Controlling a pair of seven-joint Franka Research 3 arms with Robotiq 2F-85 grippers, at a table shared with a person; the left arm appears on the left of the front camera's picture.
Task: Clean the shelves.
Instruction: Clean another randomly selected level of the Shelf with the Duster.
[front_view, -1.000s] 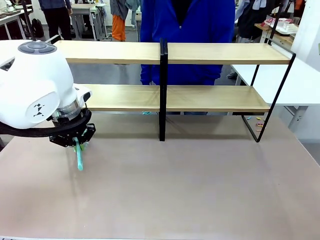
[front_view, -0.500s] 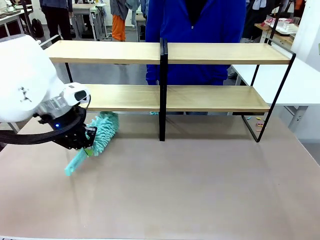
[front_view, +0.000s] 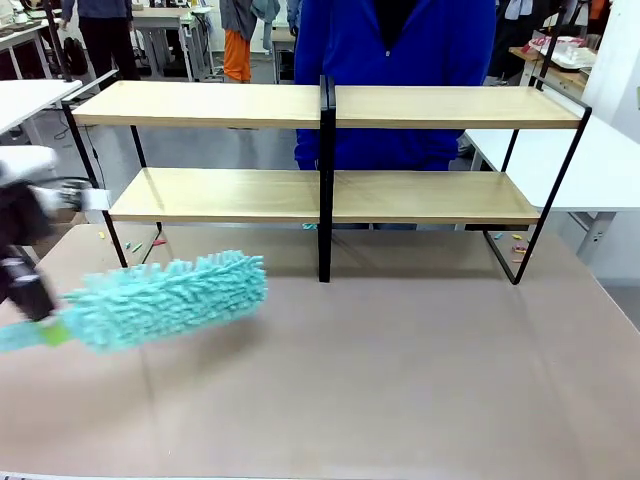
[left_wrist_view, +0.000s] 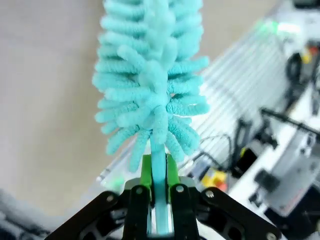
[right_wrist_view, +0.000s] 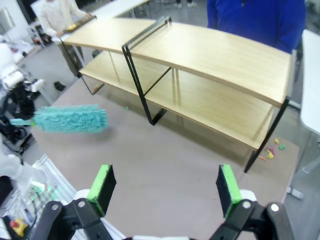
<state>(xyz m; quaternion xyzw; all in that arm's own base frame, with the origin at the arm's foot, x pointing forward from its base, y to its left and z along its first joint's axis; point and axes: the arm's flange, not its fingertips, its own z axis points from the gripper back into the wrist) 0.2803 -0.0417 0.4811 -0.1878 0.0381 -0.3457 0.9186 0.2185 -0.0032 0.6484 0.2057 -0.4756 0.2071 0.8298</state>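
Swung back to the left edge of the front view, the left arm has carried the duster (front_view: 165, 295) away from the lower shelf, and its fluffy turquoise head, tilted up half a second ago, now stretches out nearly level and points right. Closest in, the left gripper (left_wrist_view: 159, 175) is clenched on the duster's thin turquoise handle, a green pad pressed to each side of it. In the front view that gripper is a dark blur. The right gripper (right_wrist_view: 165, 187) hangs high over the near side of the counter (front_view: 400, 380), jaws spread wide and grasping nothing. The duster floats above the counter's left part, in front of the shelves (front_view: 330, 190) and apart from them. The shelves stand on the far half of the counter. A person (front_view: 395, 60) in a blue top stands just behind their middle.
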